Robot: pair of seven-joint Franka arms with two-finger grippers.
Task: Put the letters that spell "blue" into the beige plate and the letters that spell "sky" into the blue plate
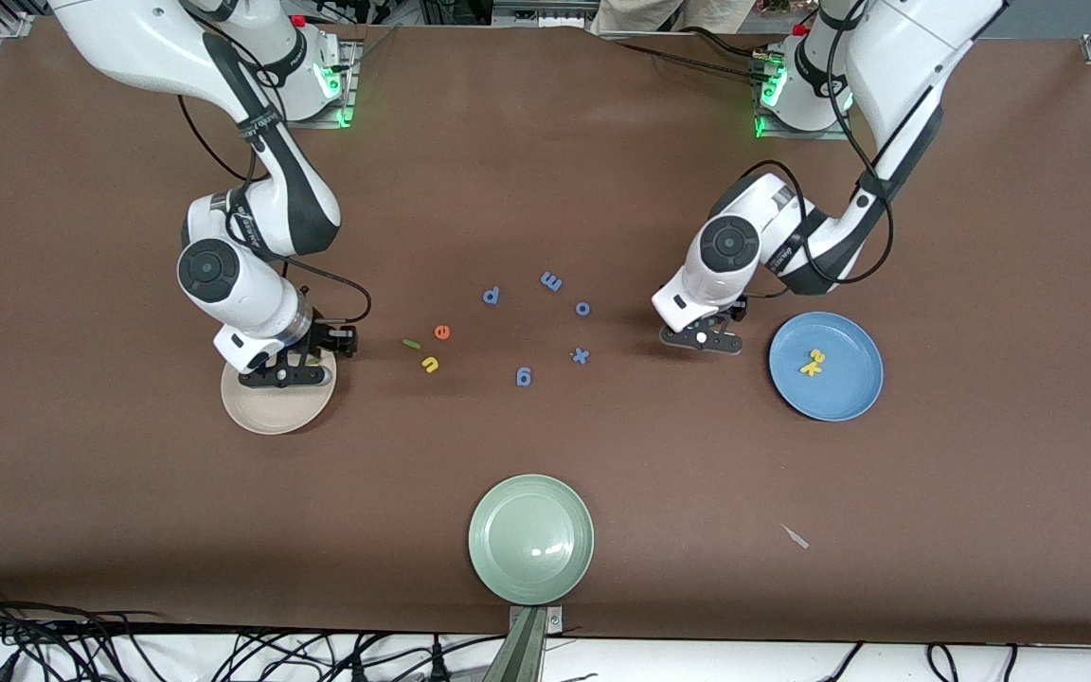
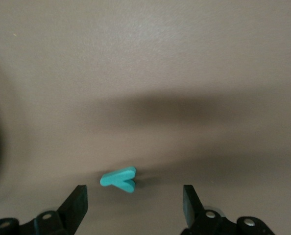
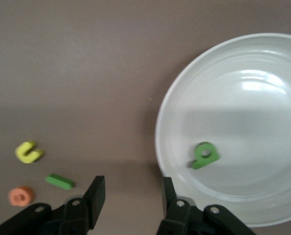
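Right wrist view shows b (image 3: 205,154) already in beige plate (image 3: 184,103); right gripper (image 3: 133,196) apart, empty, over its rim. Blue plate (image 1: 853,398) holds s and k (image 1: 812,363); left gripper (image 2: 134,200) spread around y (image 2: 119,179) on table. Left: u (image 1: 429,364), e (image 1: 442,332), l (image 1: 410,343), y.

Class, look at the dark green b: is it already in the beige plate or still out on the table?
In. The right wrist view shows the dark green b lying flat inside the beige plate, within its rim.

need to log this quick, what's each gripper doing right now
left gripper: jaws open, holding nothing, low over the teal y.
right gripper: jaws open, empty, at the beige plate rim; green b lies in it.
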